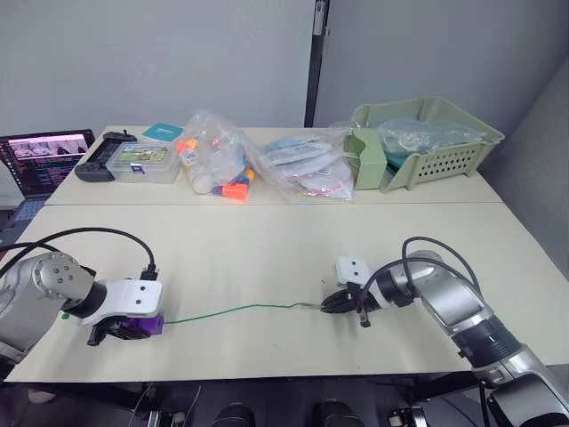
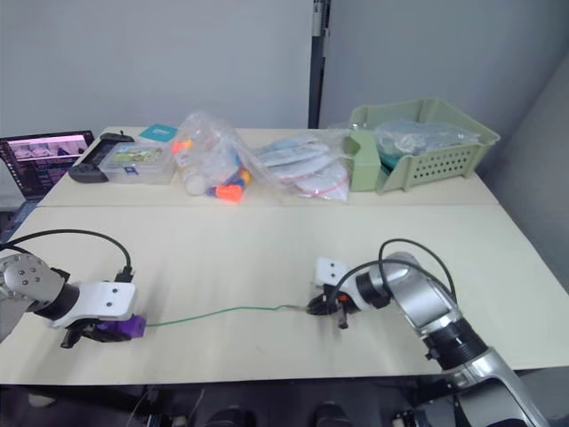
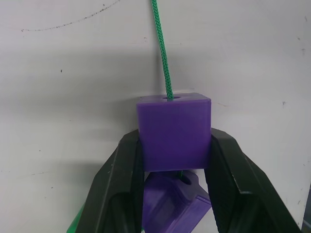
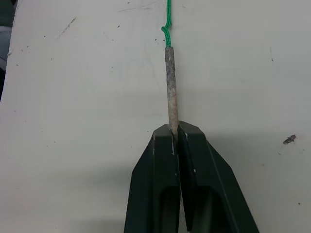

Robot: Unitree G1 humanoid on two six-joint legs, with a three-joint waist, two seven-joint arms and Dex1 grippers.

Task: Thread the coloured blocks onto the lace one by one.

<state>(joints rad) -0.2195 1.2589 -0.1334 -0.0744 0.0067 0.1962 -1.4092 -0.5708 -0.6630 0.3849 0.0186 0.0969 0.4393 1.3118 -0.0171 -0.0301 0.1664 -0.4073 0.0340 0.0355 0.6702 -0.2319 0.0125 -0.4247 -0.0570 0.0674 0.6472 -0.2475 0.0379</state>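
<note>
The green lace (image 1: 233, 310) lies across the front of the table between my two grippers. My left gripper (image 1: 133, 329) at the front left is shut on a purple block (image 3: 174, 130), and the lace enters a hole in the block's face. A second purple block (image 3: 172, 206) sits just behind it between the fingers. At the front right, my right gripper (image 1: 331, 304) is shut on the lace's stiff grey tip (image 4: 171, 87), which sticks out past the fingertips.
Along the table's far side stand a pale green basket (image 1: 436, 142), clear plastic bags with toy pieces (image 1: 222, 165), a clear box (image 1: 138, 162) and a black controller (image 1: 96, 165). A laptop (image 1: 40, 160) sits at the far left.
</note>
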